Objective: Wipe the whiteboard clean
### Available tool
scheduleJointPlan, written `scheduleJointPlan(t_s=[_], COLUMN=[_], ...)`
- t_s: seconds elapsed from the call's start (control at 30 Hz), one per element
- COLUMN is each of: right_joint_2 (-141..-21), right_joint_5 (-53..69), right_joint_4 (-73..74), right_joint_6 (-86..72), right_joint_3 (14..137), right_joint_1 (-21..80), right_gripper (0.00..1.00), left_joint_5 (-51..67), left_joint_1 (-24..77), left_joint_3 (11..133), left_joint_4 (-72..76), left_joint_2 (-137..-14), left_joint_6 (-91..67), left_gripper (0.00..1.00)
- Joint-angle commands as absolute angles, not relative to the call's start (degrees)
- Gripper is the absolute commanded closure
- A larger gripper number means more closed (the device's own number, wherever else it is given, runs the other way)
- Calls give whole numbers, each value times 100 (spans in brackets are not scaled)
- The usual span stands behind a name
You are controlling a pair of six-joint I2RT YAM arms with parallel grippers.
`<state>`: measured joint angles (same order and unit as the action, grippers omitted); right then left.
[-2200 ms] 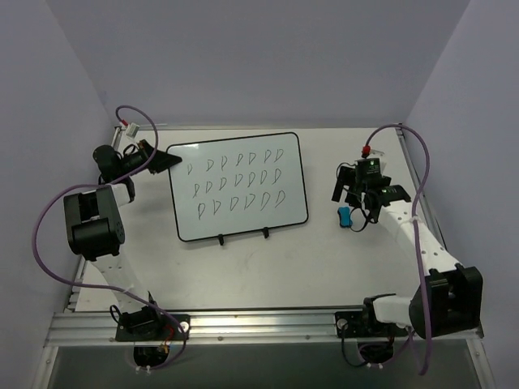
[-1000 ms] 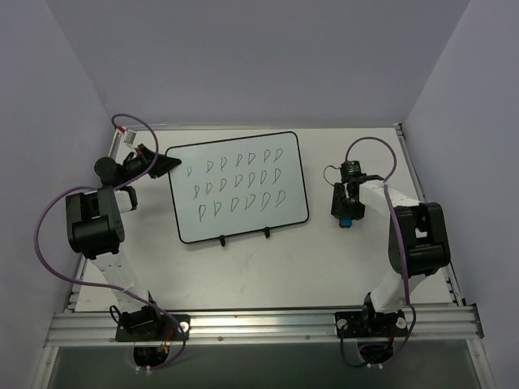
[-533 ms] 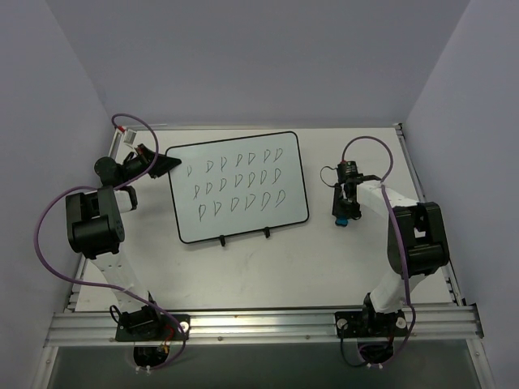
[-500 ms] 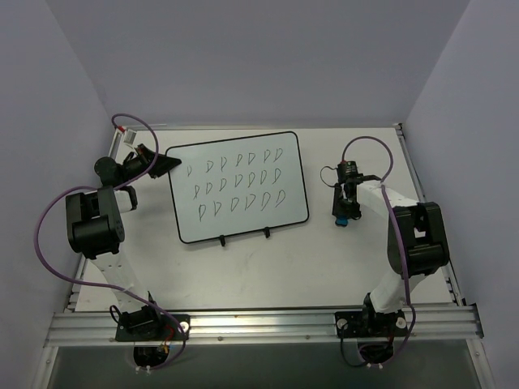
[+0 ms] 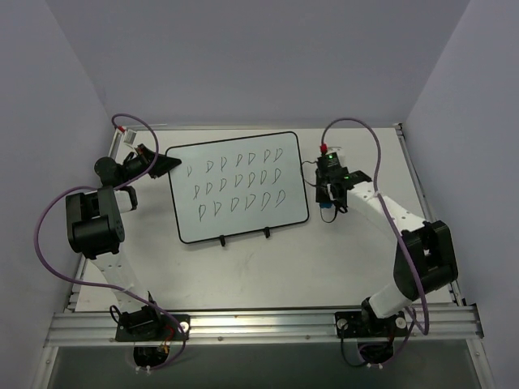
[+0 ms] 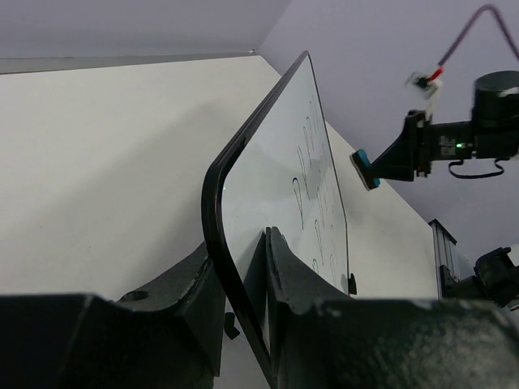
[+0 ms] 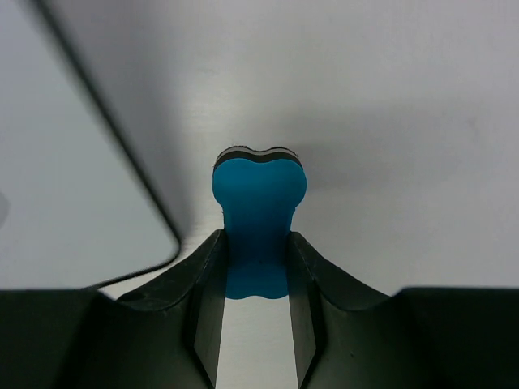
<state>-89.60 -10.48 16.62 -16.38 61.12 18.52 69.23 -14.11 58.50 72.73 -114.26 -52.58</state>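
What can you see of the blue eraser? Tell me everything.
The eraser is a small blue block, foam-like, with a thin dark layer on its far face. The right gripper pinches it between both fingers, its front end sticking out. It sits beside the whiteboard's right edge, near a rounded corner, apart from the board.

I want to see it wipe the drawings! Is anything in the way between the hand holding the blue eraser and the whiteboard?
Nothing visible is in the way. The right gripper, shut on the eraser, is just off the right edge of the whiteboard, with only bare table between them.
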Motion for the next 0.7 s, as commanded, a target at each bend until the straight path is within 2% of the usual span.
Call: scheduleJointPlan(t_s=[0.0,0.07,0.23,0.37,0.6,0.67], right_joint_2=[-8464,-8525,-9701,-10974,-12681,-12997], right_joint_5=[-1827,-1925,-2364,-2426,-2619,-2637], right_joint_4=[1155,723,387,728,1678,1862], right_joint_6=[-1802,-1784,-1591,-1372,-1161,-1178], right_joint_3=[6732,6942,8110,9724,12072,12391], right_joint_1=[3238,3654,4779,5342,5730,5748], right_gripper=[99,100,100,100,100,100], left_joint_5=[7119,7110,7119,7137,7154,7154], left_joint_1=[-1169,-1169,-1143,-1125,-1090,-1090], left_joint_3=[5792,5766,5748,5739,5713,5704], left_joint_4=[7831,7910,7954,8015,8138,8165], left_joint_2=[-11470,-11452,-11435,-11452,-11452,-11443], left_joint_6=[-4377,-4394,-4403,-4438,-4474,-4482], left_gripper=[98,98,98,98,98,98])
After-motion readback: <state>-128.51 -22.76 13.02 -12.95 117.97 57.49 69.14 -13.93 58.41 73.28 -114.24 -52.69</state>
